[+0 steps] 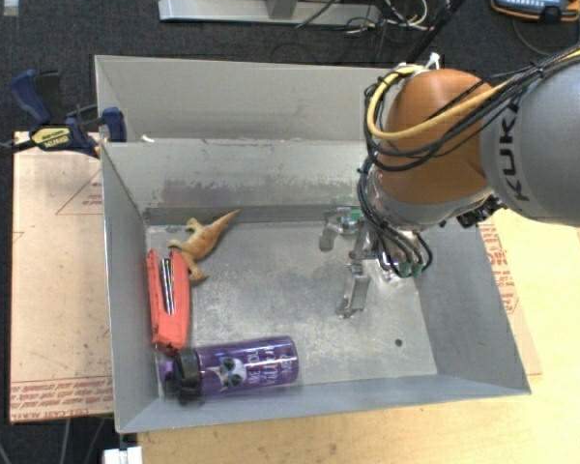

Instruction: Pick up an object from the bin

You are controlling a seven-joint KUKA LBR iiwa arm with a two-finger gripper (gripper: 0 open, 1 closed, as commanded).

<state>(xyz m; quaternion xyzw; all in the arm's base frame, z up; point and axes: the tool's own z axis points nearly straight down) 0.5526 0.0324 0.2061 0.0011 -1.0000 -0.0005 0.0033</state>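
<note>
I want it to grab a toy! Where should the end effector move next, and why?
Probably leftward: the end effector hangs open over bare bin floor, while the tan dinosaur, red object and purple bottle all lie near the left wall.

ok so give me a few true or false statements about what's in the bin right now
1. The purple bottle lies on its side at the lower left of the bin. True.
2. The gripper holds the toy dinosaur. False: its fingers are open over bare floor, apart from the dinosaur.
3. The long orange object lies along the left wall, between dinosaur and bottle. True.
4. The bottle's cap is white. False: it is black.
</note>
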